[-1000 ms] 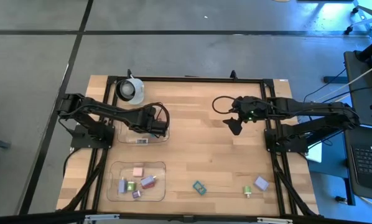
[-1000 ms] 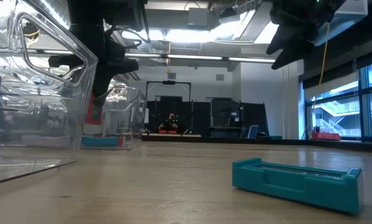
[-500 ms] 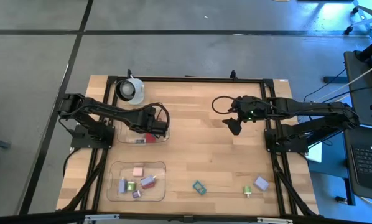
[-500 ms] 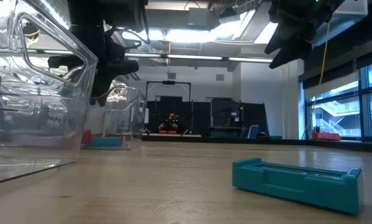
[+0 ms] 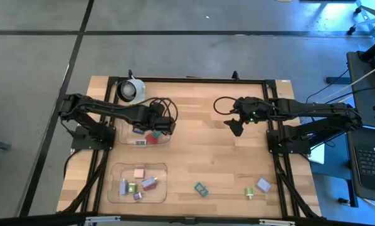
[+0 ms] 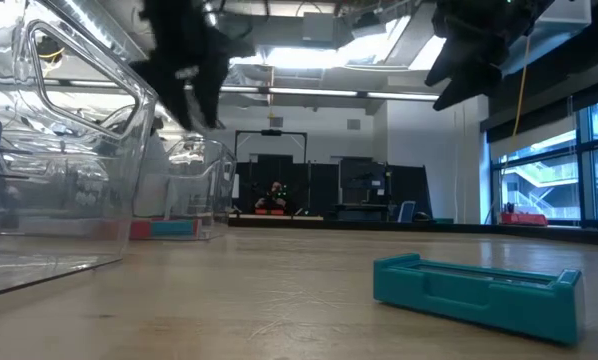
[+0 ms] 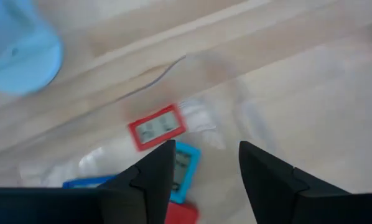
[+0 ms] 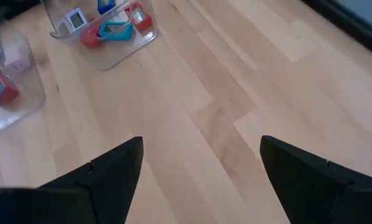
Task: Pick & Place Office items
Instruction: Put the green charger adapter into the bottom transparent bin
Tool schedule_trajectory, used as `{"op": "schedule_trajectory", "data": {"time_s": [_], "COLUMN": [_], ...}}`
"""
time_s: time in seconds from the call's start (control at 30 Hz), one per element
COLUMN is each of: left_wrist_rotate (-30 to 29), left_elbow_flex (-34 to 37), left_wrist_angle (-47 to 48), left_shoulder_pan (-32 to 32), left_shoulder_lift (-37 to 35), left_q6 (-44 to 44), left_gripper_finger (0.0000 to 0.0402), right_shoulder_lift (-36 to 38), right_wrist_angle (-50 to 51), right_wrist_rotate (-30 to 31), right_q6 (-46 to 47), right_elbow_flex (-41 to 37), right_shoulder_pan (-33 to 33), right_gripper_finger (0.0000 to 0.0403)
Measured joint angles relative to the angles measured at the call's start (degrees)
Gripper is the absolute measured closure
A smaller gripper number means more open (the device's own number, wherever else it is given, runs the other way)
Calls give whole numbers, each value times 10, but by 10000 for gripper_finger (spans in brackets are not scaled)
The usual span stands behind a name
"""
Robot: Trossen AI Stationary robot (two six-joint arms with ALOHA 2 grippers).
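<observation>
My left gripper [image 5: 167,123] [image 7: 204,168] hovers open above the right end of a clear tray [image 5: 126,139], with nothing between its fingers. In that tray lie a red-framed piece [image 7: 157,127], a teal-blue piece [image 7: 185,163], another red one [image 5: 153,135] and a white one [image 5: 140,142]. My right gripper [image 5: 236,126] [image 8: 201,180] hangs open over bare wood at the table's right. On the table near the front edge lie a teal piece [image 5: 201,189] [image 6: 479,288], a green piece [image 5: 250,193] and a lavender piece [image 5: 263,184].
A second clear tray [image 5: 115,171] at the front left holds several small pieces, pink, lavender, green and white. A white round cup [image 5: 132,91] stands at the far left corner. Bare wood lies across the table's middle [image 5: 206,150].
My left gripper has opened and let go of a red piece, which now lies in the clear tray. The gripper has then risen clear of the tray and drifted a little toward the table's right. My right arm has kept still.
</observation>
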State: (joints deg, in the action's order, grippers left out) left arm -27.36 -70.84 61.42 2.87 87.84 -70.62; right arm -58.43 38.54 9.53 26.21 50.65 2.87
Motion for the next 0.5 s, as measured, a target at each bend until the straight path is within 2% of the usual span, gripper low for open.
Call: {"op": "schedule_trajectory", "data": {"time_s": [0.17, 0.3, 0.5], "left_wrist_rotate": [15, 17, 32], "left_elbow_flex": [-68, -119, -176], "left_wrist_angle": [0, 0, 0], "left_shoulder_pan": [0, 0, 9], "left_shoulder_lift": [0, 0, 0], "left_q6": [82, 151, 225], "left_gripper_finger": [225, 231, 236], "right_shoulder_lift": [0, 0, 0], "right_wrist_angle": [0, 0, 0], "right_wrist_rotate": [-1, 1, 63], "right_q6": [73, 126, 250], "right_elbow_flex": [0, 0, 0], "right_shoulder_pan": [-17, -59, -150], "right_gripper_finger": [76, 76, 76]}}
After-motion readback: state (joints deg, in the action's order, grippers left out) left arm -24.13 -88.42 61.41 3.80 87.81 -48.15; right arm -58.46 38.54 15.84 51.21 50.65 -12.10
